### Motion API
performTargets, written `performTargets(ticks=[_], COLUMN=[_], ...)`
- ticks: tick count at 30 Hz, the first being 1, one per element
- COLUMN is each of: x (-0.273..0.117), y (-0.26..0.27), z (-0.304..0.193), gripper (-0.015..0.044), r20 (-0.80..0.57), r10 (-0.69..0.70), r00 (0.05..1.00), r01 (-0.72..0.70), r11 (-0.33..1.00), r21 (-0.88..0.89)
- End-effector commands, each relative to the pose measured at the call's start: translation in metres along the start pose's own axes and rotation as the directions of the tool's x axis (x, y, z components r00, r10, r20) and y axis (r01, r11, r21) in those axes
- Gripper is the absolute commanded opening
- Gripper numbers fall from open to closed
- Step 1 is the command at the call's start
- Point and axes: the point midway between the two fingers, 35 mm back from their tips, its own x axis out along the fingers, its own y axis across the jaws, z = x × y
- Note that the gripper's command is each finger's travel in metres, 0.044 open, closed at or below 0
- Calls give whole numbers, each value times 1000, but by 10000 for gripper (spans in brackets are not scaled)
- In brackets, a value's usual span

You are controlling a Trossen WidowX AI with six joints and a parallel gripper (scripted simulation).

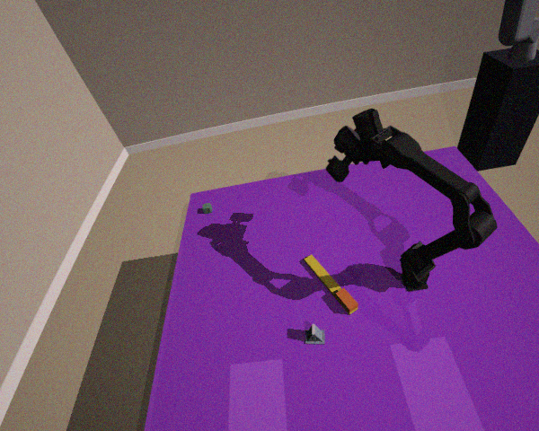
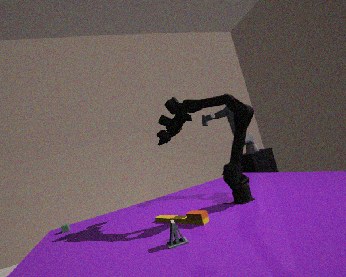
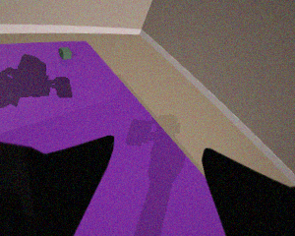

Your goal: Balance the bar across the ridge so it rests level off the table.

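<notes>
The yellow bar [image 1: 313, 263] [image 2: 164, 217] lies on the purple table [image 1: 190, 371] [image 2: 301, 232], with an orange block [image 1: 346, 300] [image 2: 196, 214] on its end nearer the arm's base. The small grey ridge [image 1: 313, 333] [image 2: 172, 229] stands upright on the table a short way from the bar, with nothing on it. My gripper [image 1: 337, 169] [image 2: 163, 137] [image 3: 158, 147] is open and empty, high above the table and towards its far edge, away from the bar. Neither bar nor ridge shows in the wrist view.
A small green cube [image 1: 207, 207] [image 2: 64, 228] [image 3: 65, 53] sits near the table's far left corner. Beyond the table stands a dark pedestal [image 1: 504, 106] [image 2: 264, 161] carrying a grey arm [image 1: 523, 51] [image 2: 250, 142]. Arm shadows fall across the table and part of the bar.
</notes>
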Motion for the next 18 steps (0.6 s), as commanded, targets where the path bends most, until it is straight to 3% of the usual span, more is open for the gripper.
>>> performTargets(ticks=[1, 18], x=[9, 31], y=[20, 122], z=[-6, -45], gripper=[315, 315], r20=[-43, -287], r10=[65, 319], r00=[997, 903], r01=[-63, -233], r11=[997, 926], r21=[51, 297])
